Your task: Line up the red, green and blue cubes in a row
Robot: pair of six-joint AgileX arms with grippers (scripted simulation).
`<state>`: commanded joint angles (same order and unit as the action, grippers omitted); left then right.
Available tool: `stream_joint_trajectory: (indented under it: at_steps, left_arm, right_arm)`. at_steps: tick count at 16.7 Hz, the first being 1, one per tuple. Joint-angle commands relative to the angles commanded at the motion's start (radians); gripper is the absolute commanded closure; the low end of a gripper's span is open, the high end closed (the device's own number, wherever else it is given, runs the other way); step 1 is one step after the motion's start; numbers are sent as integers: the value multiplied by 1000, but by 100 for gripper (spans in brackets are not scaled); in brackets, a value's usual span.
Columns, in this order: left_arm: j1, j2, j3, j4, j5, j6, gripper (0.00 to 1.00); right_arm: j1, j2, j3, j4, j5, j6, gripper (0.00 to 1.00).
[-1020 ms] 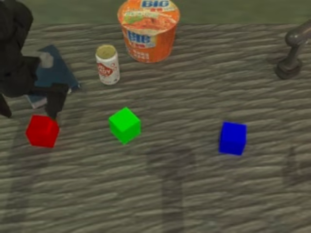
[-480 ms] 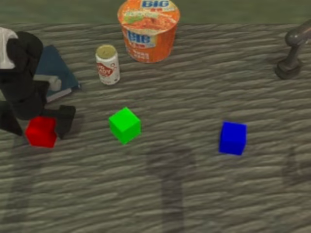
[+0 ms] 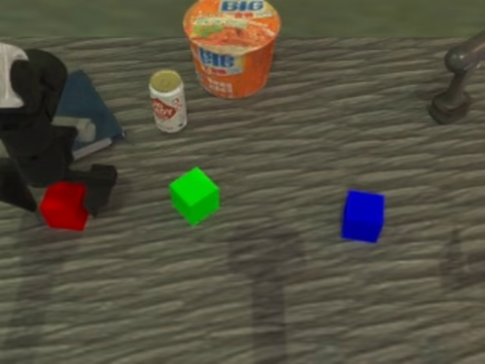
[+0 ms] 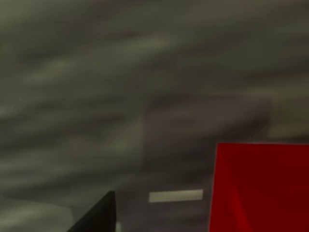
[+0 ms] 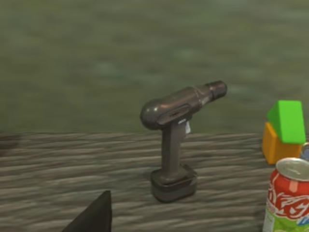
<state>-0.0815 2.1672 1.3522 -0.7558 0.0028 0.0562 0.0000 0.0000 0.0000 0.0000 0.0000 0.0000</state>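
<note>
A grey wood-grain worktop (image 3: 303,303) carries three cubes. The left pincer (image 3: 61,189) straddles the red cube (image 3: 64,206) at the left edge, its fingers spread either side. The green cube (image 3: 195,196) sits mid-table, the blue cube (image 3: 363,216) well right.

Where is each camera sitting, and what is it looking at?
Top view: above the table, looking down; the left gripper straddles the red cube; green cube and blue cube stand apart.
Left wrist view: low on the left arm, close to the red cube; a dark fingertip shows.
Right wrist view: faces a drill.
Top and left wrist views share the red cube.
</note>
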Motion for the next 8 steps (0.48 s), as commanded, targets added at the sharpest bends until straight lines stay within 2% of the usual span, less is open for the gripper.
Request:
stream_joint_trajectory:
  at_steps: [8]
  left_arm:
    - [0,0,0,0,0,0,98]
  right_arm:
    - [0,0,0,0,0,0,0]
